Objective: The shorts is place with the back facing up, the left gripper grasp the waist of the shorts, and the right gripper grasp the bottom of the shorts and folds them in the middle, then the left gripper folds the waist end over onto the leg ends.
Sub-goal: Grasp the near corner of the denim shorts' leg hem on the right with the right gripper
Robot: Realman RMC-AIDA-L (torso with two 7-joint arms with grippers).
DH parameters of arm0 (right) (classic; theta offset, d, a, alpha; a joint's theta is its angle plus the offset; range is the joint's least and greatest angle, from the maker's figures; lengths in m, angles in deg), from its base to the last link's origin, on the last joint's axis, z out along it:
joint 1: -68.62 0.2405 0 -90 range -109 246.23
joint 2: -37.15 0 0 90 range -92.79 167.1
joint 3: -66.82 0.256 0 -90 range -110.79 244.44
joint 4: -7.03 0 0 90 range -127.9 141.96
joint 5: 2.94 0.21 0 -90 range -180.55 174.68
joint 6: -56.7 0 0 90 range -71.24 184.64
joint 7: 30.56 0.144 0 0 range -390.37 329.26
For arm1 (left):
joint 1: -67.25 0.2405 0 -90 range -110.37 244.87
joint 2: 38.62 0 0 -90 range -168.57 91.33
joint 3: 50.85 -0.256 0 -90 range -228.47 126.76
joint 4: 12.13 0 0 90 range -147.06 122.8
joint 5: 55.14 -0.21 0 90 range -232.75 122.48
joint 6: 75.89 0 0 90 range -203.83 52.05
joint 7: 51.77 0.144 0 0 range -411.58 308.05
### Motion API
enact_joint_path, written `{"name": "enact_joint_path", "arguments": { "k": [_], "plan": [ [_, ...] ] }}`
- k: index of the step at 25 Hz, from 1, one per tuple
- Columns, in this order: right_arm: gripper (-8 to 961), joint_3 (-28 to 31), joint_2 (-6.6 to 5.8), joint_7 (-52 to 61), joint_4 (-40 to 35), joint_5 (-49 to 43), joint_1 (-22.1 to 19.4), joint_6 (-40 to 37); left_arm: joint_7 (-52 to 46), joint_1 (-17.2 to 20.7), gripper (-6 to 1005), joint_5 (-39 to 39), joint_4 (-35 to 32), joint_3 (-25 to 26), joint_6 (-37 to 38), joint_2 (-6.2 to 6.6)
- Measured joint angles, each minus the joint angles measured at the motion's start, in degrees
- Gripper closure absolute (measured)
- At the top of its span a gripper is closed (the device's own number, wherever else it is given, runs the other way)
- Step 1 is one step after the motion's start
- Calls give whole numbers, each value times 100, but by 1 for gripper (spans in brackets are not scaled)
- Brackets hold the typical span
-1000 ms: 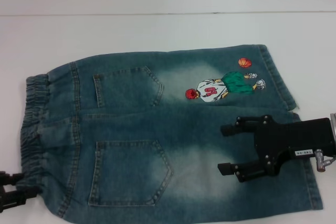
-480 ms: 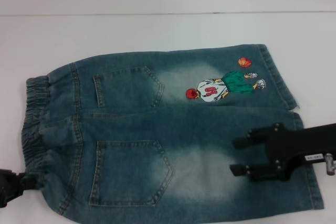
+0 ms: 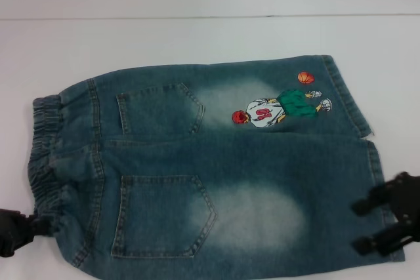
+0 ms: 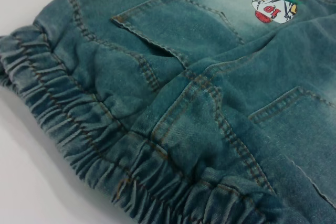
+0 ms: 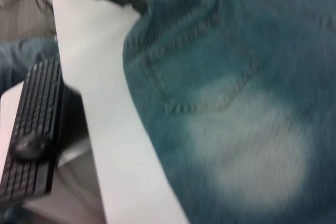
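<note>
Shorts (image 3: pixel 210 168) flat, back up; left gripper (image 3: pixel 33 226) at waist corner, jaws unclear; right gripper (image 3: pixel 367 226) over leg hem, jaws apart.

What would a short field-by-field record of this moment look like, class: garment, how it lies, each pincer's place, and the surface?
garment: the shorts, faded denim, spread flat
side up: back, with two patch pockets
waist of the shorts: gathered band, toward the robot's left
leg ends: toward the robot's right; cartoon print on the far leg
left pincer: at the near corner of the waist, grip unclear
right pincer: fingers apart at the near leg hem, nothing gripped
surface: white table
fold: not yet begun
</note>
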Motion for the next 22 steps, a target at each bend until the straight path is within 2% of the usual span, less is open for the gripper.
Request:
{"name": "enact_joint_path", "arguments": {
  "k": [4,9,22],
  "plan": [
    [154,107,-11,445,-172,-942,243,-251,-2,0,901,-1,9,-3,-79,-10],
    [78,17,-10,780,-215,-1688,413,-304,-5,0,902,-3,17,-3,-110,-15],
    [80,-613,52,1331,-219,-2336,532,-343,-40,8,902,-16,14,-12,-145,-17]
  ]
}}
